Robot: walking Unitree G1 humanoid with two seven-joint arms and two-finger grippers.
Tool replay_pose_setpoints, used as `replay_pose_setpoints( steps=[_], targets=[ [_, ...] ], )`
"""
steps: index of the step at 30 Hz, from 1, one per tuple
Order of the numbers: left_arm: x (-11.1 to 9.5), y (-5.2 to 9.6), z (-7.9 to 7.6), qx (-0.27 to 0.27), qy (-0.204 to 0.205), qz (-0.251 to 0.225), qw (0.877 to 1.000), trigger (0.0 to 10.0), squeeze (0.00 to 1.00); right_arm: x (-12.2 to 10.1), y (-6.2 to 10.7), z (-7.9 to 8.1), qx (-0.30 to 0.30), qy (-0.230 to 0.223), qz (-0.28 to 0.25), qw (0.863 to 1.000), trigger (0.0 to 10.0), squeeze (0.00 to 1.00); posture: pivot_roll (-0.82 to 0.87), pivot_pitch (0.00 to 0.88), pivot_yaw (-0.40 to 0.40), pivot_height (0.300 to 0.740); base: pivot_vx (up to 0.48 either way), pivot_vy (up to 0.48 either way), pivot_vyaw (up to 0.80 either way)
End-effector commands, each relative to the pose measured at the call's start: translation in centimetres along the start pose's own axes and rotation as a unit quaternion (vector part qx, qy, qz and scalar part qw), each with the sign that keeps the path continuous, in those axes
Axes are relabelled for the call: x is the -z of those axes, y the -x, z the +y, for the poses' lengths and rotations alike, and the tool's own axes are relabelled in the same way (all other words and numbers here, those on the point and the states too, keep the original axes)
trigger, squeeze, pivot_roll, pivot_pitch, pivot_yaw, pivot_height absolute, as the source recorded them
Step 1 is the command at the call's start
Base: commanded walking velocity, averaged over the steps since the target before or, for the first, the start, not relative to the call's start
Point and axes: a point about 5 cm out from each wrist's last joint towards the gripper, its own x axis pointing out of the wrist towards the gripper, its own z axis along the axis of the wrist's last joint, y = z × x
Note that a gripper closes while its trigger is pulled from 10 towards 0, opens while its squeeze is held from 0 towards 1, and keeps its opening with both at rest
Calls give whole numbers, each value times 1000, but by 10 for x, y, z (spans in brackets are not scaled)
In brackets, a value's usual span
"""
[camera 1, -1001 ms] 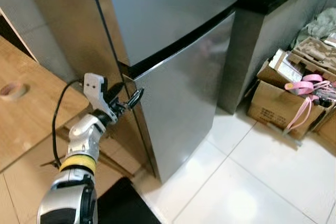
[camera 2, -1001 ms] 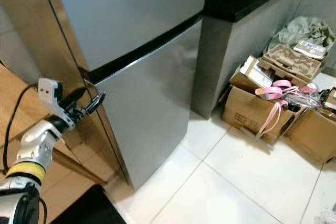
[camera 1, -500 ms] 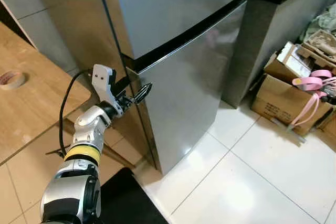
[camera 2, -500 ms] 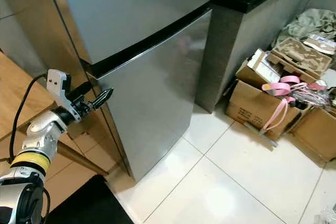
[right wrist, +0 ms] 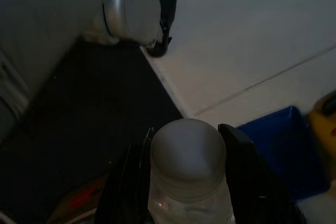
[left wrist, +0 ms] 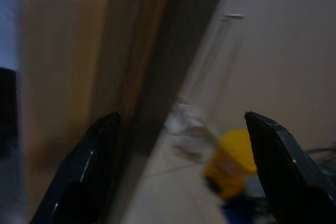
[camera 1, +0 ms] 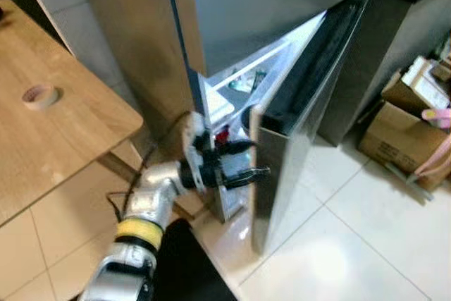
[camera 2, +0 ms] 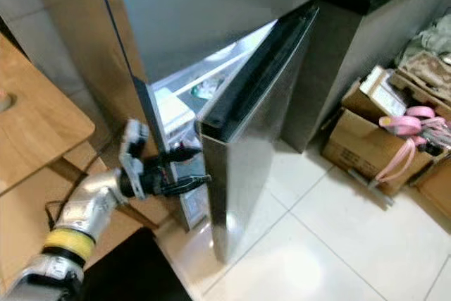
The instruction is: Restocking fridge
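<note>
Silver steel fridge lower door (camera 1: 296,125) ajar; left gripper (camera 1: 243,162) wide-spread at its edge. Right gripper (right wrist: 186,145) clamps frosted-cap bottle (right wrist: 188,166).

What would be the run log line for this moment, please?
fridge lower door: partly open, interior lit | left gripper: open, at door's opening edge | right gripper: shut on bottle

white tile floor (camera 1: 366,244), wooden table (camera 1: 49,132)

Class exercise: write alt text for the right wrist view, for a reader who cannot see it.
The right gripper has its two black fingers closed around a frosted, round-topped bottle, hanging above a dark mat and pale floor tiles, with a blue bin alongside.
</note>
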Motion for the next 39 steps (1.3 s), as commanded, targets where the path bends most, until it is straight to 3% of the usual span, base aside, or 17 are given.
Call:
replay_pose_setpoints(
  steps=[1, 7, 12, 14, 16, 17, 20, 21, 23, 24, 26, 28, 31, 32, 34, 36, 39],
  targets=[
    [2, -11, -12, 37, 20, -11, 999, 10000, 0, 7, 0, 6, -6, -6, 13, 1000, 10000, 0, -118, 117, 50, 740, 0, 0, 0],
    [30, -15, -46, 85, 90, 1, 992, 10000, 0, 0, -3, 11, -10, -7, 6, 1000, 10000, 0, -108, 88, 51, 740, 0, 0, 0],
    [83, 35, -38, -78, 158, 29, 984, 10000, 0, -15, -7, 18, -21, -16, -15, 1000, 10000, 0, -96, 57, 52, 740, 0, 0, 0],
    [83, 35, -38, -78, 158, 29, 984, 10000, 0, -15, -7, 18, -21, -16, -15, 1000, 10000, 0, -96, 57, 52, 740, 0, 0, 0],
    [117, 80, -39, -229, 204, 51, 950, 10000, 0, -30, -9, 20, -28, -9, -41, 999, 10000, 0, -88, 41, 51, 740, 0, 0, 0],
    [117, 80, -39, -229, 204, 51, 950, 10000, 0, -30, -9, 20, -28, -9, -41, 999, 10000, 0, -88, 41, 51, 740, 0, 0, 0],
    [148, 122, -51, -375, 247, 83, 890, 10000, 0, -63, -10, 23, -46, 14, -97, 994, 10000, 0, -91, 21, 50, 740, 0, 0, 0],
    [148, 122, -51, -375, 247, 83, 890, 10000, 0, -63, -10, 23, -46, 14, -97, 994, 10000, 0, -91, 21, 50, 740, 0, 0, 0],
    [166, 145, -65, -451, 274, 110, 842, 10000, 0, -91, -8, 27, -70, 32, -145, 986, 10000, 0, -92, 8, 51, 740, 0, 0, 0],
    [166, 145, -65, -451, 274, 110, 842, 10000, 0, -91, -8, 27, -70, 32, -145, 986, 10000, 0, -92, 8, 51, 740, 0, 0, 0],
    [181, 163, -82, -508, 300, 130, 797, 10000, 0, -127, -3, 36, -122, 77, -204, 968, 10000, 0, -92, 0, 50, 740, 0, 0, 0],
    [181, 163, -82, -508, 300, 130, 797, 10000, 0, -127, -3, 36, -122, 77, -204, 968, 10000, 0, -92, 0, 50, 740, 0, 0, 0],
    [196, 181, -101, -582, 310, 154, 736, 10000, 0, -187, 16, 49, -215, 102, -305, 922, 10000, 0, -85, 0, 36, 740, 0, 0, 0],
    [196, 181, -101, -582, 310, 154, 736, 10000, 0, -187, 16, 49, -215, 102, -305, 922, 10000, 0, -85, 0, 36, 740, 0, 0, 0],
    [204, 192, -112, -623, 311, 180, 695, 10000, 0, -219, 31, 54, -255, 115, -360, 890, 10000, 0, -82, 0, 30, 740, 0, 0, 0],
    [211, 199, -125, -646, 317, 201, 664, 10000, 0, -245, 45, 52, -236, 149, -403, 872, 10000, 0, -84, 0, 30, 740, 0, 0, 0],
    [216, 204, -134, -657, 318, 224, 645, 10000, 0, -271, 58, 39, -158, 161, -444, 867, 10000, 0, -83, 0, 30, 740, 0, 0, 0]
  ],
)
